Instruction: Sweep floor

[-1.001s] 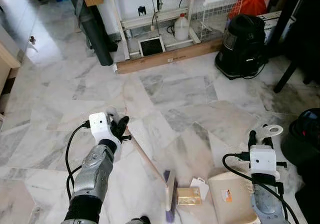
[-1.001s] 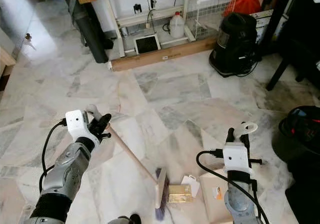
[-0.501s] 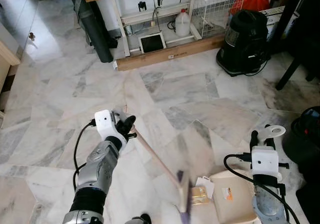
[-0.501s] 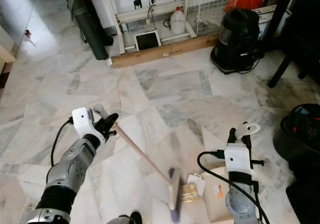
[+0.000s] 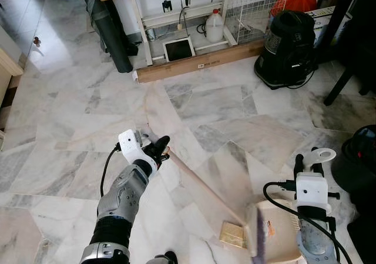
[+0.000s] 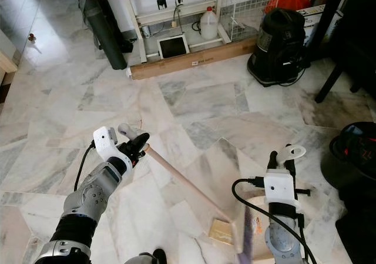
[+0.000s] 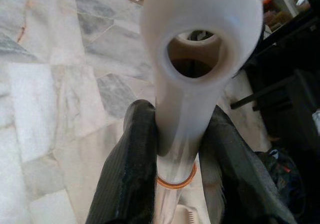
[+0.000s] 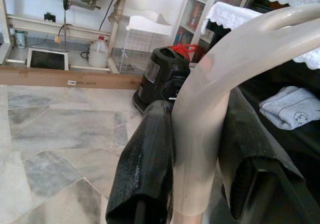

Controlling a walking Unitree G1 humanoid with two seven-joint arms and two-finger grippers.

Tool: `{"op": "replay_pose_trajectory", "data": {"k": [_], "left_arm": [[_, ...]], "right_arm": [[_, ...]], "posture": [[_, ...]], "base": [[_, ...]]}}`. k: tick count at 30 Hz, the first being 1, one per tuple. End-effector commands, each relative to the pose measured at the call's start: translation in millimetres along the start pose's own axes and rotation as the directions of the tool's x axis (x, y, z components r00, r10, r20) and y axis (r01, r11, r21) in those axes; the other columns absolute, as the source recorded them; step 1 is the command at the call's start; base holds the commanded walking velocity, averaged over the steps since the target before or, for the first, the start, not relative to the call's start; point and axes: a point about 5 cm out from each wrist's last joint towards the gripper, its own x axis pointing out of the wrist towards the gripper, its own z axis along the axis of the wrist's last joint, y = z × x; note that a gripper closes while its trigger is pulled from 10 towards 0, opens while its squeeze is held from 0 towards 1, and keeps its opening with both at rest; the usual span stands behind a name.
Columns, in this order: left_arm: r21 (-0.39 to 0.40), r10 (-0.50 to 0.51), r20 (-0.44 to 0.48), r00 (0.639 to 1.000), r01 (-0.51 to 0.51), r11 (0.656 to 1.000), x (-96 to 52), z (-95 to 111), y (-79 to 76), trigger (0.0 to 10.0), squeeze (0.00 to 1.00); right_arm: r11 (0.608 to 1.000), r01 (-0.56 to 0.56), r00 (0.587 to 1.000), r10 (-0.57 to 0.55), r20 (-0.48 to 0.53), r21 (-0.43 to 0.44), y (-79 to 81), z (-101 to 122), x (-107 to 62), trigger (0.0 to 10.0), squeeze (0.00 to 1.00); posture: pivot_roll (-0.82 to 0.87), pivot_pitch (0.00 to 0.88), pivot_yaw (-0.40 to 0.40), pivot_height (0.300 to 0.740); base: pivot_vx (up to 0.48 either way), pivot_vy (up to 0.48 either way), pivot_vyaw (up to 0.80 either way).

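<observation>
My left gripper is shut on the pale top end of the broom handle, which shows between its black fingers. The wooden stick slants down to the right. Its blurred purple broom head is at the mouth of the beige dustpan. A flat golden packet lies on the marble floor just left of the broom head. My right gripper is shut on the dustpan's upright looped handle at the lower right.
A black vacuum cleaner and a long cardboard box stand at the back, with a dark roll and a white jug. A black bin and a dark table leg are on the right. Open marble floor lies between.
The broom head has swept right, from left of the golden packet to the dustpan's mouth, and the packet now lies on its left. My left gripper moved right with the handle.
</observation>
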Motion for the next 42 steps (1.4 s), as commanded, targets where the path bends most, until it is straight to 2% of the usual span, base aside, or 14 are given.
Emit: {"op": "replay_pose_trajectory", "data": {"k": [1, 4, 7, 9, 13, 14, 16, 19, 23, 25, 35, 37, 38, 42], "left_arm": [[-0.052, 0.002, 0.053, 0.999, 0.0, 0.999, -2.1, 12.1, 3.0, 10.0, 0.0], [-0.021, 0.01, 0.104, 0.995, -0.008, 1.0, -4.3, 22.6, 4.9, 10.0, 0.0], [0.159, 0.022, 0.177, 0.984, -0.051, 0.986, -12.7, 42.2, 10.5, 10.0, 0.0], [0.282, 0.017, 0.17, 0.985, -0.066, 0.957, -17.5, 46.9, 13.8, 10.0, 0.0], [0.343, 0.002, 0.139, 0.99, -0.05, 0.938, -23.6, 47.0, 17.6, 10.0, 0.0], [0.393, 0.0, 0.101, 0.995, -0.04, 0.919, -29.0, 45.7, 22.9, 10.0, 0.0], [0.423, 0.001, 0.06, 0.998, -0.026, 0.906, -35.7, 43.1, 28.9, 10.0, 0.0], [0.452, -0.003, 0.027, 1.0, -0.009, 0.892, -40.1, 40.4, 31.7, 10.0, 0.0], [0.445, -0.02, -0.057, 0.998, 0.043, 0.895, -47.0, 33.7, 35.3, 10.0, 0.0], [0.43, -0.055, -0.198, 0.979, 0.137, 0.892, -54.5, 25.0, 38.4, 10.0, 0.0], [0.407, -0.111, -0.323, 0.94, 0.244, 0.88, -65.4, 23.3, 37.8, 10.0, 0.0], [0.409, -0.119, -0.35, 0.929, 0.266, 0.873, -67.7, 22.7, 37.3, 10.0, 0.0], [0.404, -0.125, -0.396, 0.91, 0.295, 0.866, -71.8, 20.8, 37.3, 10.0, 0.0], [0.387, -0.136, -0.425, 0.895, 0.315, 0.867, -74.2, 16.8, 35.3, 10.0, 0.0]], "right_arm": [[1.0, -0.021, 0.995, 0.019, -0.096, -0.02, 1.3, -16.1, -10.9, 10.0, 0.0], [1.0, -0.02, 0.995, 0.018, -0.097, -0.019, 1.9, -15.9, -9.8, 10.0, 0.0], [1.0, -0.02, 0.995, 0.018, -0.098, -0.017, 1.8, -16.0, -8.2, 10.0, 0.0], [1.0, -0.021, 0.995, 0.019, -0.099, -0.018, 1.7, -16.4, -7.3, 10.0, 0.0], [1.0, -0.02, 0.995, 0.018, -0.098, -0.017, 2.0, -15.9, -6.8, 10.0, 0.0], [1.0, -0.019, 0.995, 0.017, -0.097, -0.016, 2.4, -15.6, -6.5, 10.0, 0.0], [1.0, -0.019, 0.995, 0.017, -0.098, -0.016, 2.9, -15.7, -6.5, 10.0, 0.0], [1.0, -0.019, 0.995, 0.017, -0.098, -0.015, 3.2, -15.8, -6.4, 10.0, 0.0], [1.0, -0.019, 0.995, 0.017, -0.098, -0.016, 3.1, -16.0, -6.1, 10.0, 0.0], [1.0, -0.017, 0.995, 0.015, -0.096, -0.018, 2.0, -15.8, -4.6, 10.0, 0.0], [1.0, -0.012, 0.996, 0.01, -0.091, -0.018, 1.8, -14.7, -2.8, 10.0, 0.0], [1.0, -0.012, 0.996, 0.01, -0.091, -0.019, 1.7, -14.7, -2.8, 10.0, 0.0], [1.0, -0.012, 0.996, 0.01, -0.091, -0.019, 1.4, -14.9, -3.2, 10.0, 0.0], [1.0, -0.012, 0.996, 0.01, -0.092, -0.02, 1.3, -15.3, -4.2, 10.0, 0.0]], "posture": [[0.03, 0.19, 0.127, 0.74], [0.03, 0.191, 0.126, 0.74], [0.03, 0.185, 0.126, 0.74], [0.04, 0.186, 0.125, 0.74], [0.04, 0.182, 0.127, 0.74], [0.04, 0.182, 0.128, 0.74], [0.04, 0.18, 0.128, 0.74], [0.04, 0.18, 0.128, 0.74], [0.04, 0.18, 0.126, 0.74], [0.05, 0.177, 0.126, 0.74], [0.05, 0.178, 0.128, 0.74], [0.05, 0.18, 0.129, 0.74], [0.05, 0.182, 0.129, 0.74], [0.05, 0.183, 0.13, 0.74]], "base": [[0.0, 0.0, 0.0], [0.0, 0.0, 0.0], [0.0, 0.0, 0.0], [0.0, 0.0, 0.0], [0.0, 0.0, 0.0], [0.0, 0.0, 0.0], [0.0, 0.0, 0.0], [0.0, 0.0, 0.0], [0.0, 0.0, 0.0], [0.0, 0.0, 0.0], [0.0, 0.0, 0.0], [0.0, 0.0, 0.0], [0.0, 0.0, 0.0], [0.0, 0.0, 0.0]]}}
